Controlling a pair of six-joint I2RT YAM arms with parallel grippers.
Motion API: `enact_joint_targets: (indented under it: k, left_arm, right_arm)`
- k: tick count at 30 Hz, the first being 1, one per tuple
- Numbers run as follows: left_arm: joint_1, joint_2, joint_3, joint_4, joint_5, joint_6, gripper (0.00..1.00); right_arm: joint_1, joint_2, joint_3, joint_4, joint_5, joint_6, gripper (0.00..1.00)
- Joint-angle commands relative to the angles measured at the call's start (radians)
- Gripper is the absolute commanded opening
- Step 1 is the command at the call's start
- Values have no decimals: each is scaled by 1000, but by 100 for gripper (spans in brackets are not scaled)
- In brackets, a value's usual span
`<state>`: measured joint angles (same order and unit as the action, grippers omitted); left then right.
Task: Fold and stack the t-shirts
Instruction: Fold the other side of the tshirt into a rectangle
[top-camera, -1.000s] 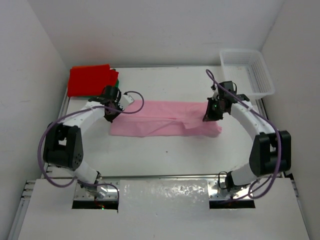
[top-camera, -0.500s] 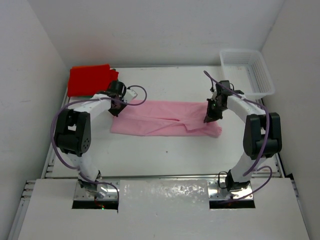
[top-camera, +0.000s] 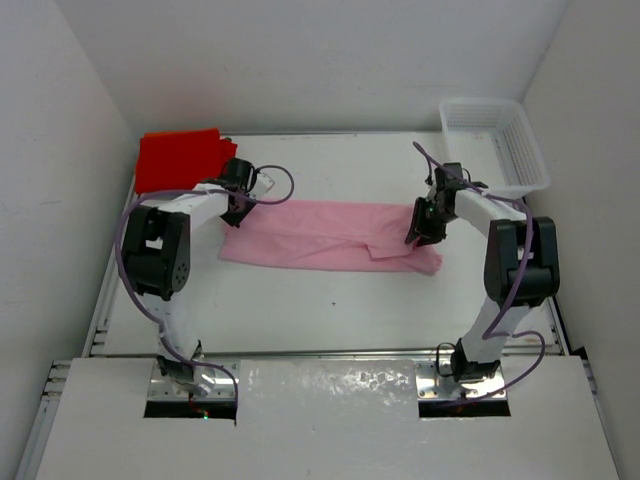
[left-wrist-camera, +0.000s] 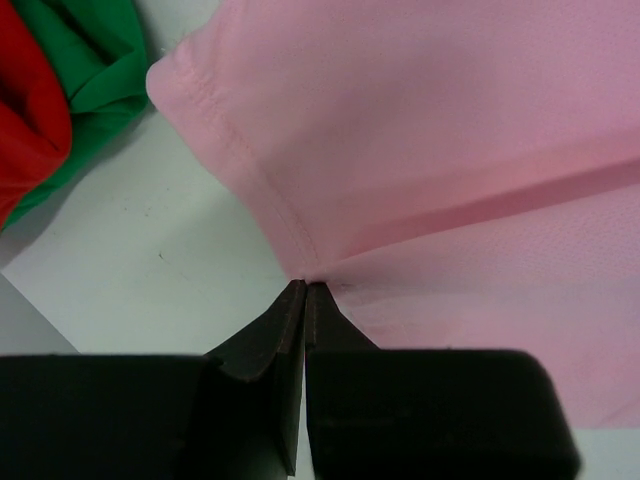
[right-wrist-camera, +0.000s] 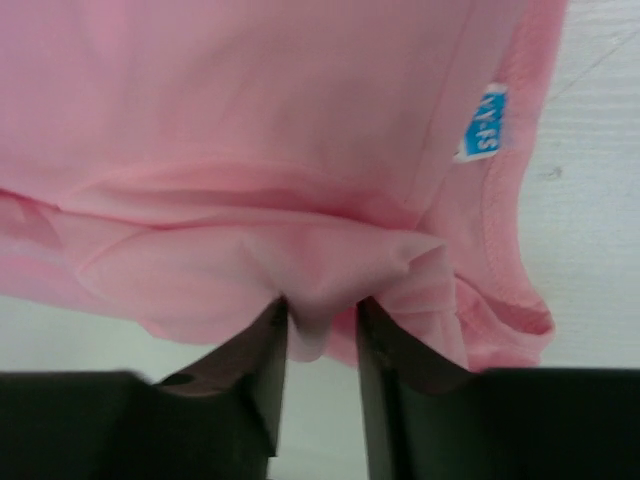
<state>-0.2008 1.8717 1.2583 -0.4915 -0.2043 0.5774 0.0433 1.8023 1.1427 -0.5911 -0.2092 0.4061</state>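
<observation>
pink t-shirt (top-camera: 330, 236) lies left-right | left end effector (left-wrist-camera: 304, 288) clamps it | right end effector (right-wrist-camera: 320, 306) apart

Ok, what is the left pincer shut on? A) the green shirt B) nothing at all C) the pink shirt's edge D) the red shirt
C: the left pincer pinches the puckered edge of the pink shirt; the red shirt and green shirt lie clear of it.

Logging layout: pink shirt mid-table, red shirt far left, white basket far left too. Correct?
No: the top view shows the white basket at the far right corner. The pink shirt mid-table and red shirt far left stand.
</observation>
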Motion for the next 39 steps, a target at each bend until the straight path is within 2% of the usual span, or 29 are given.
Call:
enact_joint_targets:
  k: [1,4,5,7,8,9,10,11,13,14,17,19,21,23,26,27,31,33,34,39]
  left_arm:
    - [9,26,49,48,-56,-40,3]
    - [11,38,58,57,-99,-59,11]
    - [12,38,65,62,-121,-63,19]
    - [20,38,81,64,-138,-82,27]
    - [21,38,105,57,-144,-89,33]
    - [27,38,118,50,-139,-102,36]
    - [28,37,131,41,-132,-106,38]
    - [28,35,156,21,-115,-111,40]
    - [26,17,193,-7,-84,-119,41]
    - [24,1,202,-28,-34,-119,41]
    - [-14,-98,191,-22,92,-81,41]
    - [-105,-166,170,-12,98,-24,41]
    - [-199,-178,145,-28,83,8,46]
    - [-222,-155,142,-65,97,4,46]
    - [-203,-105,139,-110,34,-59,46]
    - [-166,-109,133,-119,42,-70,46]
    - [-22,-180,92,-142,170,-152,49]
    - [30,-232,53,-128,192,-171,52]
    - [40,-247,-4,-104,192,-169,58]
    - [78,-232,-128,-67,169,-178,60]
  right_arm:
    - [-23,-8,38,79,7,25,37]
    - [-36,-24,66,93,13,36,39]
    - [-39,-29,77,94,27,36,39]
    - [-40,-46,104,90,42,25,37]
    - [-39,-52,110,86,57,22,31]
    - [-39,-66,117,83,60,16,25]
    - [-40,-75,117,64,63,7,13]
    - [-69,-87,109,59,67,0,8]
    - [-77,-142,63,53,68,-12,4]
    - [-79,-162,42,47,67,-16,5]
    - [-83,-227,-29,5,65,-30,26]
    - [-88,-250,-80,-15,59,-42,36]
    - [-102,-273,-133,-16,38,-44,41]
    - [-108,-281,-167,-15,7,-39,46]
    - [-109,-276,-219,-16,2,-41,53]
    - [-109,-277,-244,-13,5,-43,55]
    - [-121,-281,-297,39,10,-24,61]
    - [-126,-274,-320,65,13,-13,62]
    - [-128,-261,-322,85,10,-6,62]
    - [-155,-228,-347,177,-10,32,62]
